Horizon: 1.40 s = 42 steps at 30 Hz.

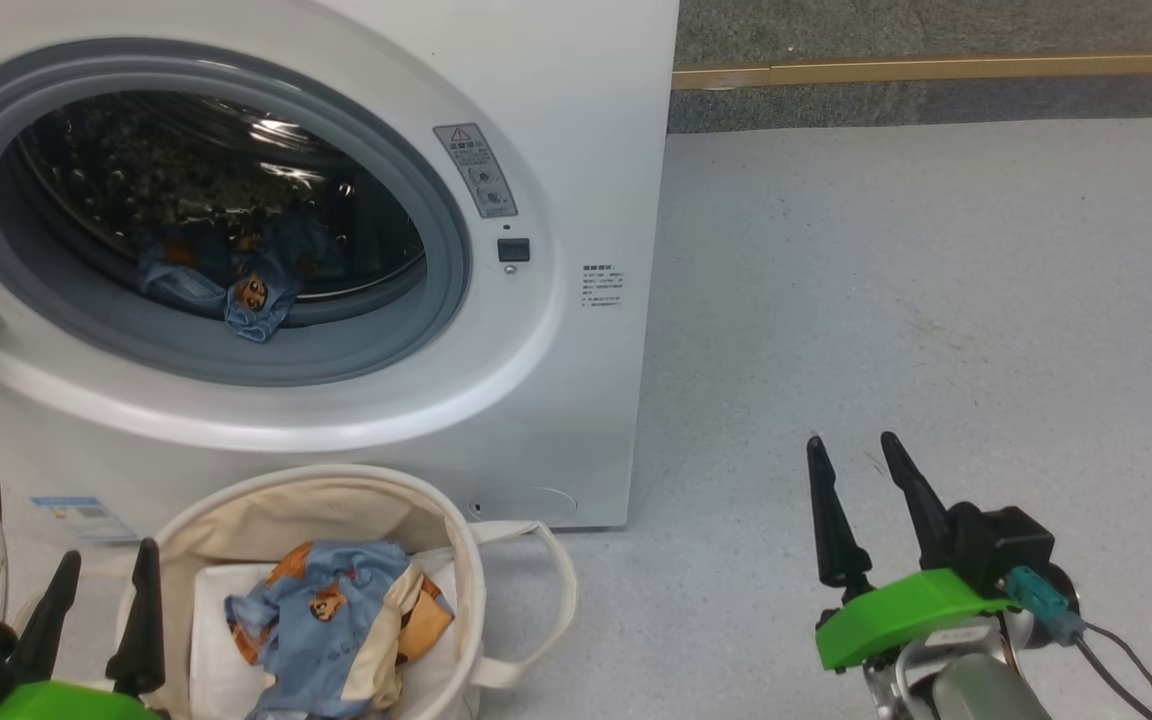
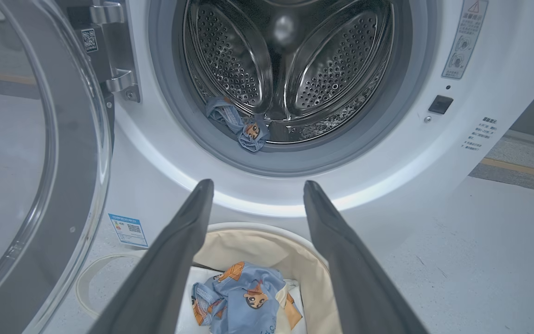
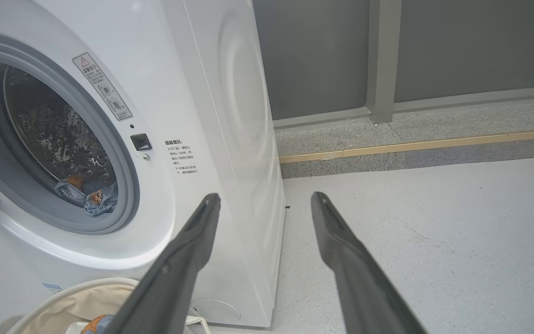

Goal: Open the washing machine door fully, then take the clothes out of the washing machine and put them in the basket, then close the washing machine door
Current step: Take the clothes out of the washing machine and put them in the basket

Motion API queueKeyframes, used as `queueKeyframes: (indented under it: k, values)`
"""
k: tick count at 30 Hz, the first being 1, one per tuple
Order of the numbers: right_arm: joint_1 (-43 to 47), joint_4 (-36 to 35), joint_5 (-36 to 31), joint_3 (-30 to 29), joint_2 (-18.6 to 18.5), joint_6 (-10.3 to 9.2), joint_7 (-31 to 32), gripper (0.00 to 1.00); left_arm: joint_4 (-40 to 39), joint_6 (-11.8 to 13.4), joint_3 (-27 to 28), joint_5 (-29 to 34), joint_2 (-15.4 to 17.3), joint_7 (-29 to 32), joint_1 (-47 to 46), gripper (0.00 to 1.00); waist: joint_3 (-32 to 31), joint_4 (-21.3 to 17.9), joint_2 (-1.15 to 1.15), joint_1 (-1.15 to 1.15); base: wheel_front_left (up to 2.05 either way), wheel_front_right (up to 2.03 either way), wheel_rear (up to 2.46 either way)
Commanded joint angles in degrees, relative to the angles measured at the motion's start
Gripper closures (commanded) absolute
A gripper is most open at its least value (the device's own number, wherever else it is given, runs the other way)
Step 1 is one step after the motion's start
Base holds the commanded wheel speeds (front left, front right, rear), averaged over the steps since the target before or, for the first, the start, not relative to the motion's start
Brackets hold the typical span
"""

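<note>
Fingers (image 2: pixel 174 260) apart on left gripper (image 1: pixel 108 550), right gripper (image 1: pixel 851 440); clothes (image 1: pixel 331 620) in basket (image 1: pixel 336 505) and washing machine (image 1: pixel 576 150)

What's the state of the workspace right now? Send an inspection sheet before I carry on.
Surface: pale speckled floor, bare right of the washing machine.
Job's things: door swung open at left; one garment at the front of the drum; second garment in the basket, which stands before the washing machine.
Clutter: white folded sheet under that garment.
Grippers: left gripper open, empty, by the basket's left side; right gripper open, empty, over bare floor.
Cables: grey cable at the right wrist.
Surroundings: grey wall; wood-coloured strip at the floor's far edge.
</note>
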Motion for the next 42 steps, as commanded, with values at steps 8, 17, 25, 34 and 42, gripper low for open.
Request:
queueKeyframes:
  k: [8,17,25,34,42]
  values:
    - [-1.6,-2.0,0.5,1.2,0.3,0.05,-0.3,0.0,-1.1,0.8,2.2,0.8,2.5,-0.7,-3.6,0.0,0.7,-0.1,0.0,0.0,0.0,0.0,0.0]
    - [-1.8,-2.5,0.6,1.2,0.3,0.05,-0.3,0.0,-1.0,1.0,1.8,0.9,2.9,-0.5,-4.5,0.0,1.7,-0.4,0.0,0.0,0.0,0.0,0.0]
    - [-1.9,-2.6,0.6,1.3,0.3,0.05,-0.3,0.0,-0.1,0.8,1.3,1.2,3.5,0.1,-5.8,0.0,2.1,-0.7,0.0,0.0,0.0,0.0,0.0]
    - [-3.8,-3.5,0.4,1.4,0.3,0.05,-0.3,0.0,5.5,-0.1,-4.1,6.5,5.0,5.5,-19.3,0.0,6.7,-0.5,0.0,0.0,0.0,0.0,0.0]
    - [-6.6,-5.3,0.5,1.1,0.3,0.05,-0.3,0.0,18.0,-2.1,-10.9,14.0,4.5,11.4,-38.6,0.0,13.9,-2.1,0.0,0.0,0.0,0.0,0.0]
